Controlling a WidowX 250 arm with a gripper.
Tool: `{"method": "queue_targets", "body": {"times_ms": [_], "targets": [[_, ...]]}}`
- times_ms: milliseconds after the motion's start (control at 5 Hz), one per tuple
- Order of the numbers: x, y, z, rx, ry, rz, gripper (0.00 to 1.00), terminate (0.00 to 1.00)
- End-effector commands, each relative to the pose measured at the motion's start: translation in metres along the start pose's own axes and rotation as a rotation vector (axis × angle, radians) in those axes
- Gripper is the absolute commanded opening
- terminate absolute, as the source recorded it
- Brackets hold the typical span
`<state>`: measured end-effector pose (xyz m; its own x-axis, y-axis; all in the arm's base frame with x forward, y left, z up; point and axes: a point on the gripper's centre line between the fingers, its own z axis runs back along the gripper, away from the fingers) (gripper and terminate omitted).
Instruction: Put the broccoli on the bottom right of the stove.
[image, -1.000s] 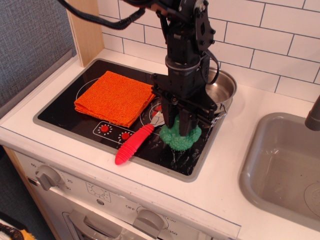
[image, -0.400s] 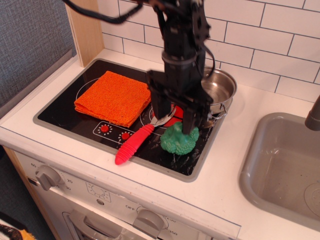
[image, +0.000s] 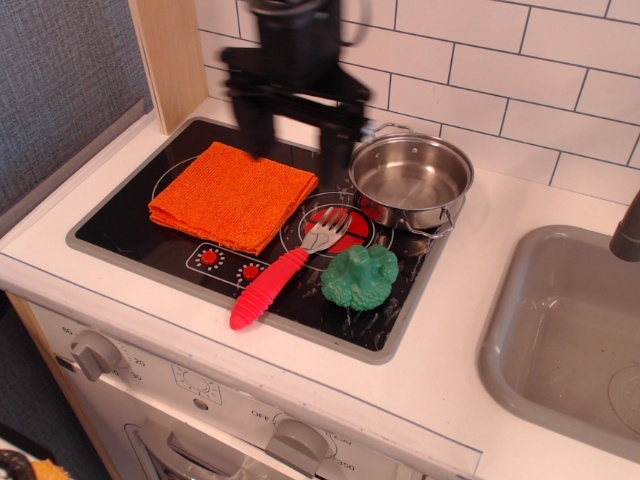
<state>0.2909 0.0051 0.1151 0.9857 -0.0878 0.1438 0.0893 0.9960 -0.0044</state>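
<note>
The green toy broccoli (image: 360, 277) lies on the black stove (image: 130, 215) at its front right corner, just below the steel pot. My gripper (image: 297, 140) is open and empty, blurred by motion, raised above the stove's back edge, well up and to the left of the broccoli. Its left dark finger hangs down over the orange cloth's far side, the right one between the cloth and the pot.
An orange cloth (image: 230, 193) covers the stove's left burner. A fork with a red handle (image: 275, 282) lies just left of the broccoli. A steel pot (image: 412, 178) stands at the back right. A grey sink (image: 570, 330) is at the right.
My gripper has let go of the broccoli, risen and moved back and to the left. The broccoli stays at the stove's front right corner.
</note>
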Motion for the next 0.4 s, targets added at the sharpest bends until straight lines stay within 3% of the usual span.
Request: {"method": "queue_targets", "body": {"times_ms": [0,200], "targets": [[-0.0069,0.0204,-0.0021,-0.003,-0.008,0.03,1.0,0.0],[-0.0069,0.0204,-0.0021,-0.003,-0.008,0.03,1.0,1.0]]}}
